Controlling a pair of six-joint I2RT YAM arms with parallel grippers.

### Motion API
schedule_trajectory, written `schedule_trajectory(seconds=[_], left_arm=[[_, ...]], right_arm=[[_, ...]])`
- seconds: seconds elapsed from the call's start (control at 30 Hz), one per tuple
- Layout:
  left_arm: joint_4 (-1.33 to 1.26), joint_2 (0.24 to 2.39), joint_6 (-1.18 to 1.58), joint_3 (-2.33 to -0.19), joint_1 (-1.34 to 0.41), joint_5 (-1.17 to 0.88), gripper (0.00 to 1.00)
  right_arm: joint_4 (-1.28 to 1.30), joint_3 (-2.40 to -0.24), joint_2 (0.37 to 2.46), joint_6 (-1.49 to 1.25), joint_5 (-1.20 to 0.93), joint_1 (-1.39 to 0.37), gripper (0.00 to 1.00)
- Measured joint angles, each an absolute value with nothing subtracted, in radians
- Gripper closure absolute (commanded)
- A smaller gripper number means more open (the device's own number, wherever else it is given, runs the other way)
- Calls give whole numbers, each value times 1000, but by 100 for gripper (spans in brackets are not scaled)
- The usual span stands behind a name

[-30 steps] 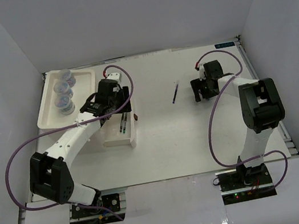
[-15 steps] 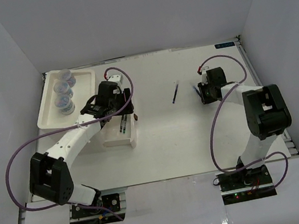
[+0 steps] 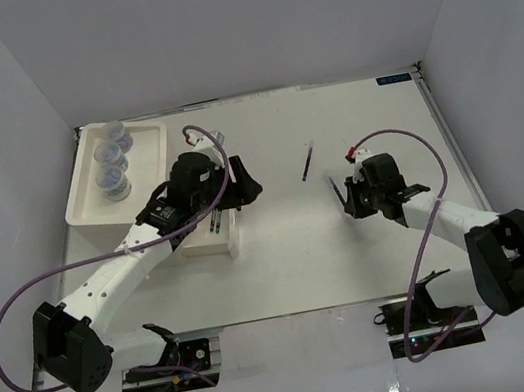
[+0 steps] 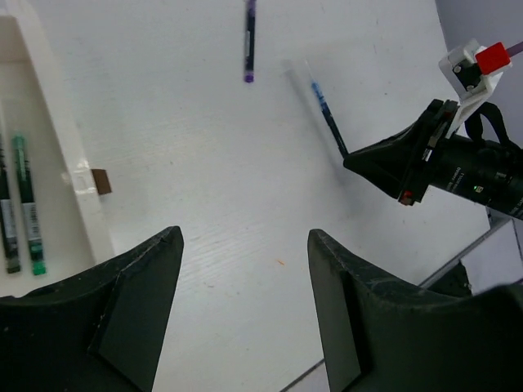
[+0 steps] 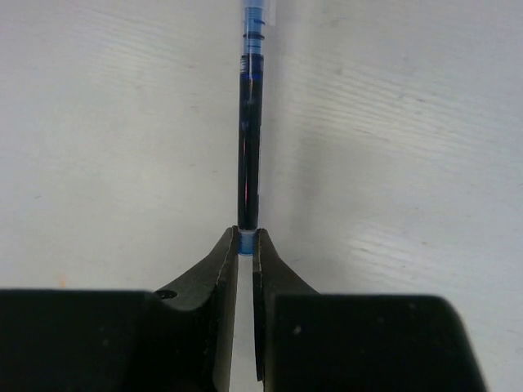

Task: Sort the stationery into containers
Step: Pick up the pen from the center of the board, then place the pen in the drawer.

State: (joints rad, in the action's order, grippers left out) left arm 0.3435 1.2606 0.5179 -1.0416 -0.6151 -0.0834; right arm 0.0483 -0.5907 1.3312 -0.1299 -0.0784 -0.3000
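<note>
My right gripper [image 3: 347, 197] [image 5: 245, 242] is shut on the blue end of a dark blue pen [image 5: 248, 139] [image 3: 334, 186], which points away from the jaws over the table. In the left wrist view the same blue pen [image 4: 327, 118] juts from the right gripper [image 4: 359, 159]. A dark purple pen [image 3: 308, 160] [image 4: 249, 37] lies loose on the table. My left gripper [image 3: 246, 187] [image 4: 245, 237] hangs open with nothing in it, just right of the pulled-out drawer [image 3: 234, 236]. In the drawer lie a dark pen [image 4: 8, 216] and a green pen [image 4: 29, 216].
The white box unit's top tray [image 3: 80, 203] at the back left holds three clear jars [image 3: 110, 159]. A brown knob [image 4: 100, 181] sticks out of the drawer front. White walls close in the table on three sides.
The right gripper shut on the blue pen and carried it left and nearer. The left gripper swung right, off the drawer, out over the table.
</note>
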Motion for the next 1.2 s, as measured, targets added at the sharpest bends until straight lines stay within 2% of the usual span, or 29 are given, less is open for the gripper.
schedule_trajectory(seconds=[0.27,0.6,0.83,0.97,1.1,1.2], left_arm=[[253,1352,693,-1025,-783,-70,25],[200,1491,787,-1111,-852,22,28],[183,1556,809,-1157,-853,68,47],[182,1588,813,-1167,-853,84,62],[184,1607,813,-1182,-853,90,85],[182,1608,811,-1187,-854,91,95]], right_arm=[[-73,-496,1068,-318,-103,-509,92],[-221,-462,995,-471,-106,-625,92],[-286,-447,995,-510,-113,-655,92],[-303,-430,995,-519,-116,-664,92],[-327,-414,994,-525,-115,-664,92],[-340,-407,994,-532,-115,-666,90]])
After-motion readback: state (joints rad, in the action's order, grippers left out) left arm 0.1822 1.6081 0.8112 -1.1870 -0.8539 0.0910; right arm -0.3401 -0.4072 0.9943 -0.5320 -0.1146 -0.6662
